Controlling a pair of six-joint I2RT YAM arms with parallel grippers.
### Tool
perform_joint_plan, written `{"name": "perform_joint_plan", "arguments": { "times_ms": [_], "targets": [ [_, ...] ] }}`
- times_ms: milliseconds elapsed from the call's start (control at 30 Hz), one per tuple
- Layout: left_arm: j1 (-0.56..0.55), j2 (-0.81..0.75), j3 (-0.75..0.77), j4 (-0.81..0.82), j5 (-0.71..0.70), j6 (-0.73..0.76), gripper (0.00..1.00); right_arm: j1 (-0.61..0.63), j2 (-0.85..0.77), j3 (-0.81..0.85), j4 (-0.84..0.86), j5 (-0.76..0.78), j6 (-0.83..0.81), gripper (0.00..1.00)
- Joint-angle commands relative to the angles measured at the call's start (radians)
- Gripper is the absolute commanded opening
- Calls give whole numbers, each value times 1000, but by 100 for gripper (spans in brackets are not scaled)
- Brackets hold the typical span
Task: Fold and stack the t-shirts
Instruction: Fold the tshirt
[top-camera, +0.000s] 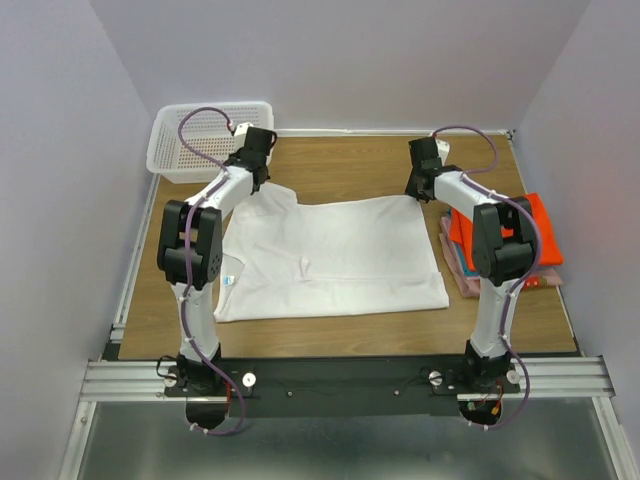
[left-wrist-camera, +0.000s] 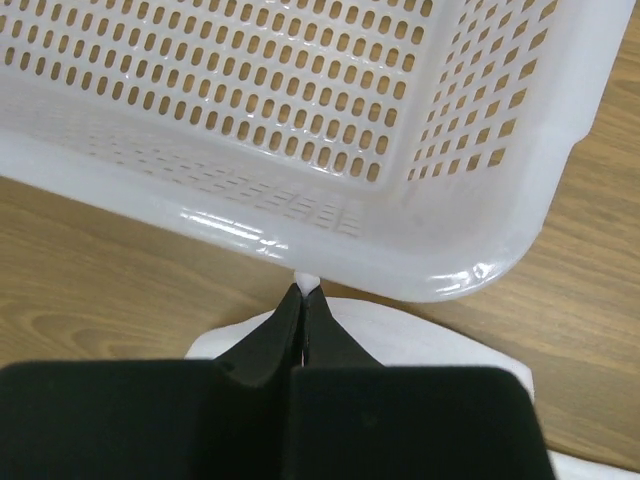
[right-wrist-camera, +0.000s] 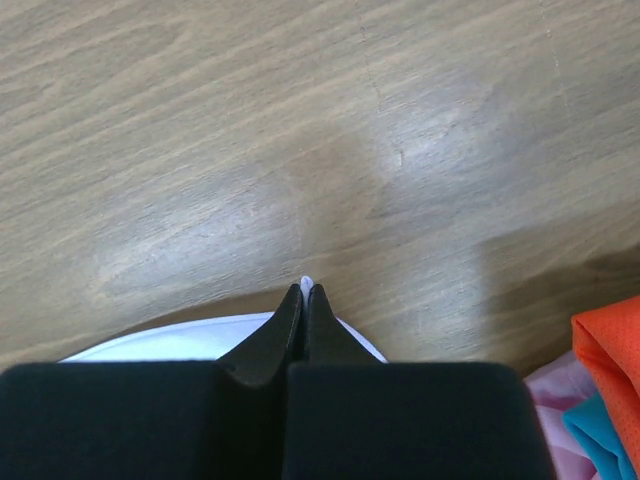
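- The white shirt lay spread flat across the middle of the table.
- The left gripper, its arm reaching forward, was clamped on the shirt's far left corner, just short of the basket.
- The right gripper, reaching likewise, pinched a sliver of white, seemingly the far right corner.
- The folded stack lay under the right arm.

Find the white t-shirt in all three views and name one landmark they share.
Top external: the white t-shirt lies spread flat mid-table, between both arms.
Left wrist: a white fold low in frame, below the basket rim, pinched by the left gripper, jaws shut.
Right wrist: a white edge at the bottom, pinched by the right gripper.
Shared landmark: the wooden table, seen in all three.
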Motion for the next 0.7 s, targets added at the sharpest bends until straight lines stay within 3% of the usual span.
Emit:
{"name": "perform_joint_plan", "arguments": {
  "times_ms": [0,267,667],
  "targets": [
    [-4,-107,-108,52,-7,-18,0,0,-58,-49,-5,11,-8,0],
    [-22,-293,-382,173,31,-62,0,0,-214,-205,22,-23,15,0],
    [-93,-632,-750,229,-18,-210,0,-2,-419,-429,28,-86,41,0]
  ]
}}
